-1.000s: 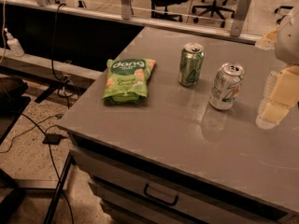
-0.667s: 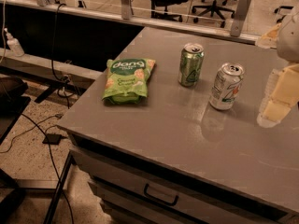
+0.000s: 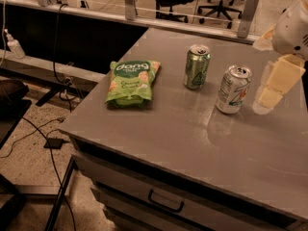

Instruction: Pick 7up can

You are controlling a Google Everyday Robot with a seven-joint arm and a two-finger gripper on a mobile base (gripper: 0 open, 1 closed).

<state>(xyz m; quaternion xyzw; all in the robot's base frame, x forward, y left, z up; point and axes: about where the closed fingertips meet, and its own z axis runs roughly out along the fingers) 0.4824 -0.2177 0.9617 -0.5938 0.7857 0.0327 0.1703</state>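
Observation:
The 7up can (image 3: 233, 89) is silver-white with green lettering and a silver top. It stands upright on the grey table (image 3: 192, 148), right of centre. My gripper (image 3: 270, 91) hangs at the right edge of the view, just right of the can and higher than its top, a small gap away. It holds nothing that I can see. The white arm housing (image 3: 293, 25) sits above it.
An all-green can (image 3: 197, 67) stands upright left of and slightly behind the 7up can. A green snack bag (image 3: 131, 82) lies flat further left. The table has drawers (image 3: 163, 201) in front. Cables and a stand leg (image 3: 57, 196) are on the floor at left, office chairs behind.

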